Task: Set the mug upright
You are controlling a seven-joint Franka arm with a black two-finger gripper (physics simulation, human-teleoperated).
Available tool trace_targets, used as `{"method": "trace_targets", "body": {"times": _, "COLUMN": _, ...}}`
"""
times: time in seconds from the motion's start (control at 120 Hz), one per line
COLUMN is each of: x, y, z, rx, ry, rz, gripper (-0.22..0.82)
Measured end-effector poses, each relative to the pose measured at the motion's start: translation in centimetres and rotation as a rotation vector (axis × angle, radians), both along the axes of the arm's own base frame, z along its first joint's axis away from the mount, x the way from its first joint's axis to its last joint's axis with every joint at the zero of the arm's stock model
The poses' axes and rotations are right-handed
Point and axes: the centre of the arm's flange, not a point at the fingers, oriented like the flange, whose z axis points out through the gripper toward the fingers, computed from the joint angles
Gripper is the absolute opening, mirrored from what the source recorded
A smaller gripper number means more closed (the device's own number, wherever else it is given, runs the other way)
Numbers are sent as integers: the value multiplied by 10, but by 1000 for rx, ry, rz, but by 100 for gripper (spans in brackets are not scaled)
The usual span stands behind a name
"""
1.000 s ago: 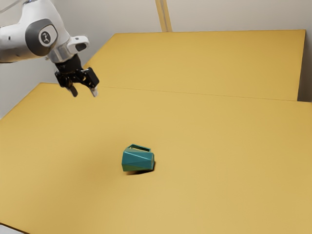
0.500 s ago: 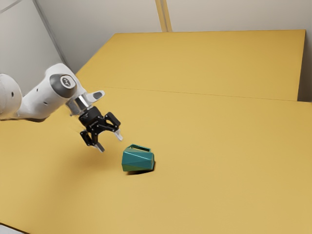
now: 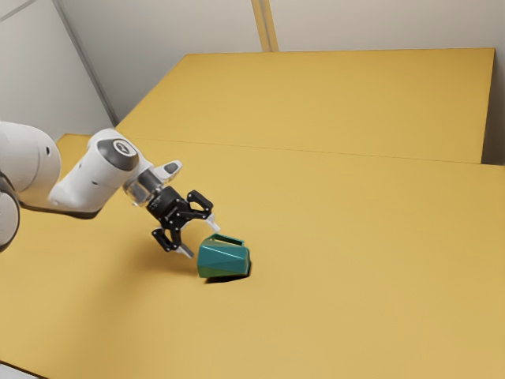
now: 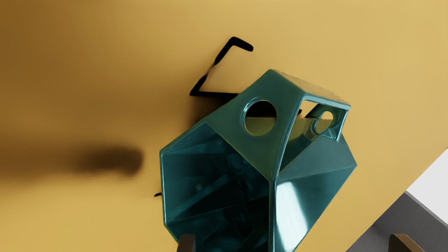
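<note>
My claw [image 3: 200,238] is spread, its two fingers wide apart with nothing pinched between them. It slants down toward the tabletop, just beside the mug [image 3: 223,259], at the mug's end toward the exterior view's left. In the wrist view one fingertip [image 4: 186,243] overlaps the rim at the mug's mouth [image 4: 217,196], while the other shows out past the mug's outer side. Whether that first finger touches the rim, I can't tell.

The mug is teal, glossy and faceted, and it lies on its side on the yellow table [image 3: 355,245]. Its open mouth faces me, so I look into the dark, angular hollow. The handle [image 4: 285,85] is a blocky loop with round holes through it, standing off the upper side of the tipped body. Its crisp black shadow [image 4: 224,52] falls on the table beside it, and a softer, blurred shadow [image 4: 115,161] lies near the mouth.

Behind my claw, the white arm [image 3: 95,180] reaches in from the exterior view's left. Farther out, beyond a thin seam, stretches another yellow surface [image 3: 339,103], with a pale wall [image 3: 158,39] behind it and a yellow strip [image 3: 265,24] running up that wall.
</note>
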Motion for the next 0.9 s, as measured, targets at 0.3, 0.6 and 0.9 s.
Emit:
{"method": "trace_targets", "body": {"times": 0.3, "x": 10, "y": -23, "z": -14, "rx": -38, "ry": -10, "rz": 35, "gripper": 60}}
{"method": "trace_targets", "body": {"times": 0.6, "x": 20, "y": -27, "z": -11, "rx": -25, "ry": -35, "rz": 42, "gripper": 8}}
{"method": "trace_targets", "body": {"times": 0.9, "x": 27, "y": -43, "z": -2, "rx": -9, "ry": -58, "rz": 7, "gripper": -12}}
